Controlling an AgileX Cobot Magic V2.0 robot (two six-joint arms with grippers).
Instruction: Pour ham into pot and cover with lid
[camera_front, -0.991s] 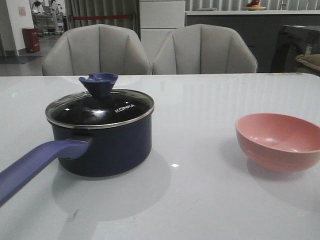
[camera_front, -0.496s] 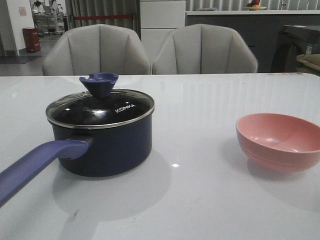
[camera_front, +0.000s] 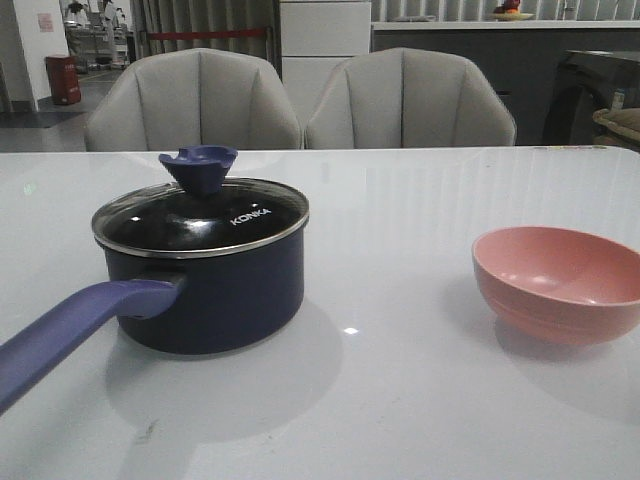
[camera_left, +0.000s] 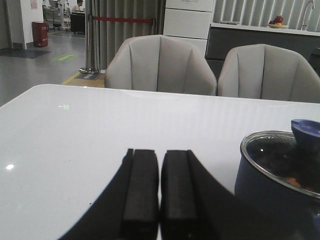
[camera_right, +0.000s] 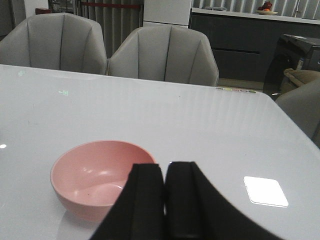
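The navy pot (camera_front: 215, 295) stands on the table's left half, its long blue handle (camera_front: 70, 335) pointing to the front left. The glass lid (camera_front: 200, 218) with the blue knob (camera_front: 198, 167) sits on it. Through the lid in the left wrist view I see orange ham slices (camera_left: 292, 181) inside the pot (camera_left: 272, 187). My left gripper (camera_left: 160, 162) is shut and empty, beside the pot and apart from it. My right gripper (camera_right: 165, 172) is shut and empty, close in front of the pink bowl (camera_right: 100, 177). Neither gripper shows in the front view.
The pink bowl (camera_front: 560, 283) stands empty on the table's right half. Two grey chairs (camera_front: 300, 100) stand behind the table's far edge. The white glossy table (camera_front: 400, 250) stretches between pot and bowl.
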